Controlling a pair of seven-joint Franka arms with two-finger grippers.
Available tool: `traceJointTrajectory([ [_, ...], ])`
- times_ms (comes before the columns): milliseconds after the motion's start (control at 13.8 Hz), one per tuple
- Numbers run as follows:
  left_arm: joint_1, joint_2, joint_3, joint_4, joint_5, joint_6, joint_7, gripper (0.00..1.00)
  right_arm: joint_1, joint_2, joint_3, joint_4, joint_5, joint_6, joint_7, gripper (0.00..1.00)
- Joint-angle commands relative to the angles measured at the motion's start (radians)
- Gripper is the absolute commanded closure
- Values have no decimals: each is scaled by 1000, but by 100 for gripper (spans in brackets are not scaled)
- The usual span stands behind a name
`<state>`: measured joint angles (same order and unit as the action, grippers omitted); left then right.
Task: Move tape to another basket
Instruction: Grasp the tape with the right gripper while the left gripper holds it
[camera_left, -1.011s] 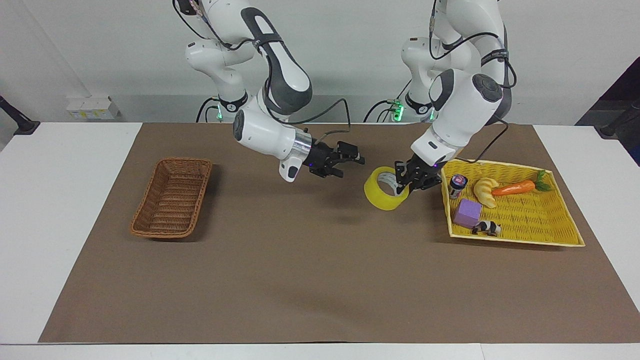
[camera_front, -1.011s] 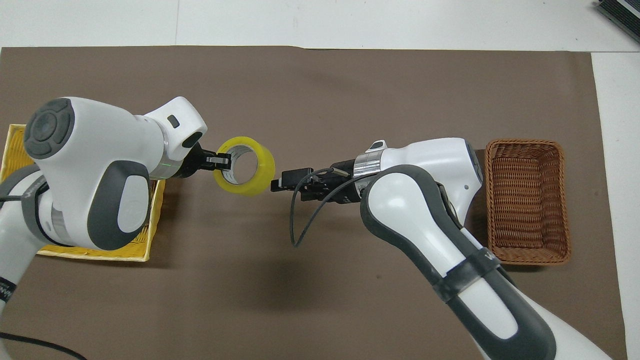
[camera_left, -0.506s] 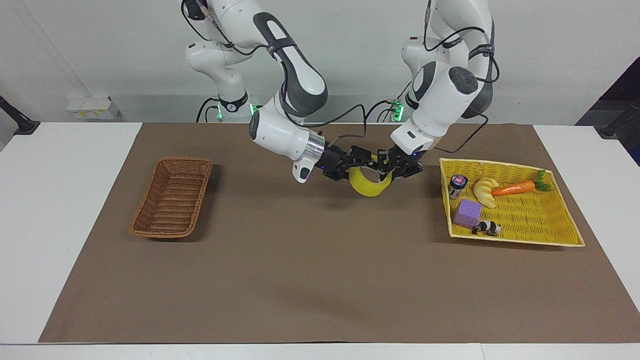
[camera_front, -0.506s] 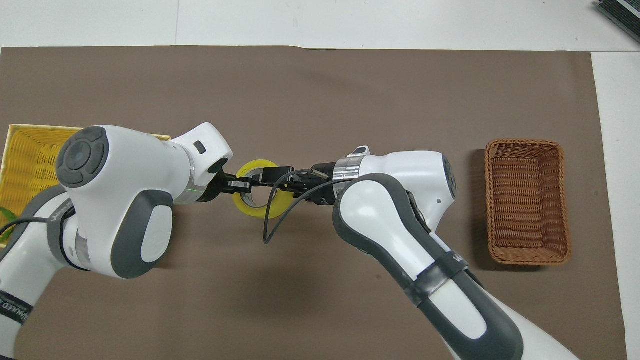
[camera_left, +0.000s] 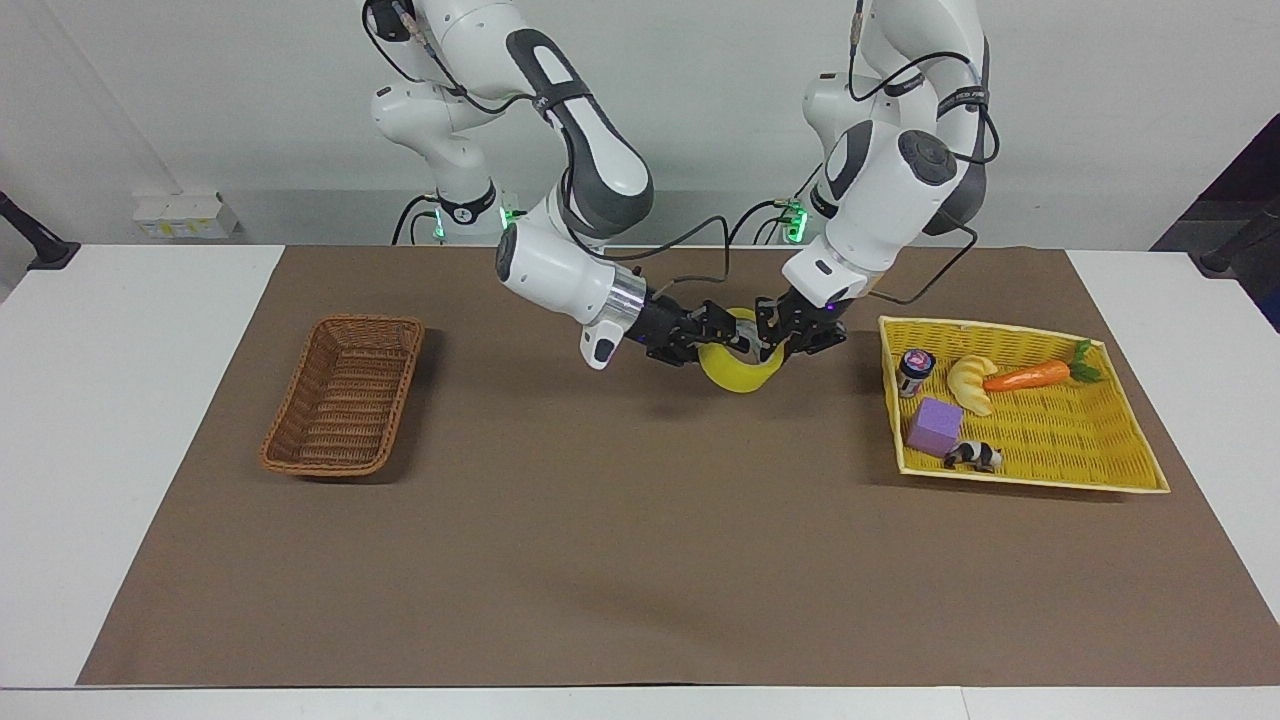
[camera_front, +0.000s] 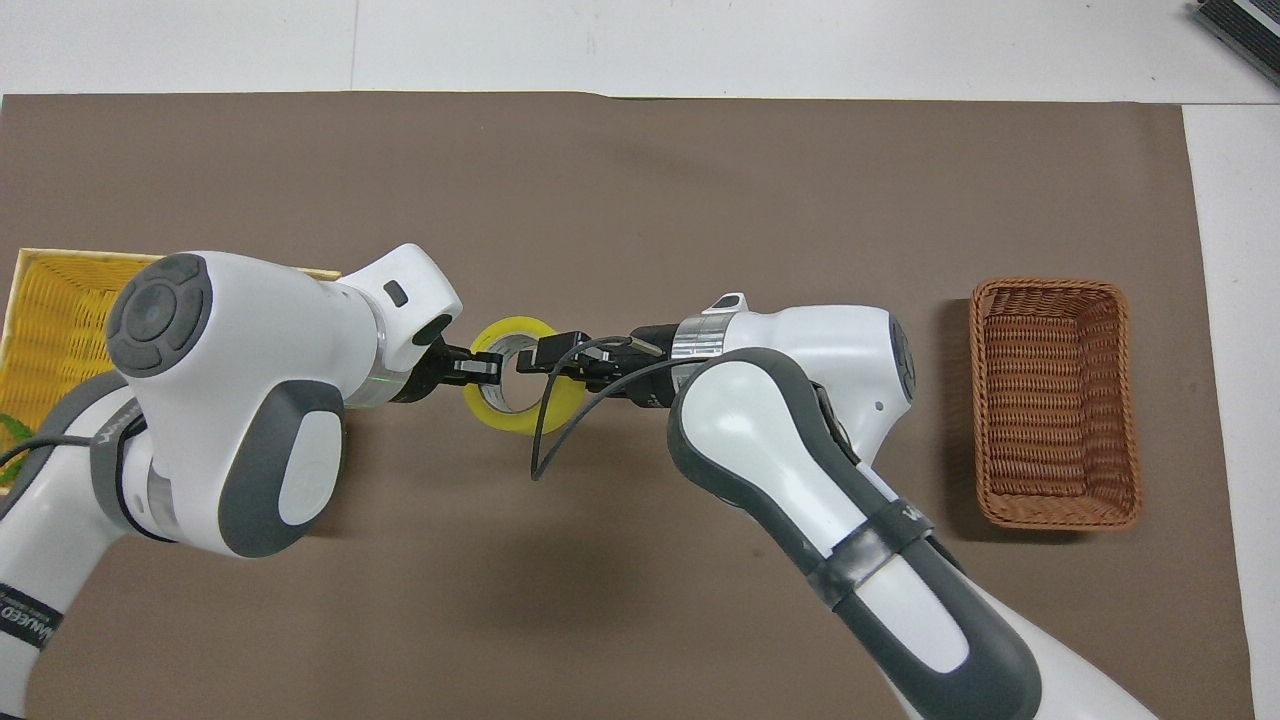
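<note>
Tape (camera_left: 738, 368) (camera_front: 511, 390) hangs in the air over the middle of the brown mat (camera_left: 640, 560) (camera_front: 640, 180), between the two arms, ring tilted so its open core faces upward in the overhead view. It is clear of the counter (camera_left: 120, 420); a faint shadow lies on the mat under it.

Left pincer (camera_left: 790, 335) (camera_front: 480, 368) reaches in from the tray end and is clamped on the tape's wall, one finger inside the core, the other outside.

Right pincer (camera_left: 722, 335) (camera_front: 545, 360) reaches in from the basket end and sits at the other edge of the ring, fingers at or over its rim. Whether they have closed on the tape cannot be told from either view. A black cable loops down from the right wrist in front of the roll in the overhead view.

Basket (camera_left: 345, 394) (camera_front: 1055, 400) stands on the mat toward the right arm's end, well apart from the tape.

Yellow tray (camera_left: 1120, 470) (camera_front: 50, 300) lies toward the left arm's end. In it: a small can (camera_left: 915, 371) upright at the corner nearest the tape, a croissant (camera_left: 972, 383), a carrot (camera_left: 1040, 374), a purple block (camera_left: 936, 426), a small black-and-white toy animal (camera_left: 974, 457). In the overhead view the left arm covers most of the tray.
</note>
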<state>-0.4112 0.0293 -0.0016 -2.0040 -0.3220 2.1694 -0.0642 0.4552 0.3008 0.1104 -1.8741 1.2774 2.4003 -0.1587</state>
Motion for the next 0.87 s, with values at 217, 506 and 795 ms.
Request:
traceJointTrajectory([
  [217,-8,-26,14,-22,-20,33,-6,100,17,-6,3,-13,14,31,15,100],
  [506,-8,-26,14,-22,-20,32,-25,94,19,-6,3,-14,13,34,22,100],
  [795,-8,-25,14,-19,-20,26,-51,58,19,-6,0,-36,-18,37,19,100],
])
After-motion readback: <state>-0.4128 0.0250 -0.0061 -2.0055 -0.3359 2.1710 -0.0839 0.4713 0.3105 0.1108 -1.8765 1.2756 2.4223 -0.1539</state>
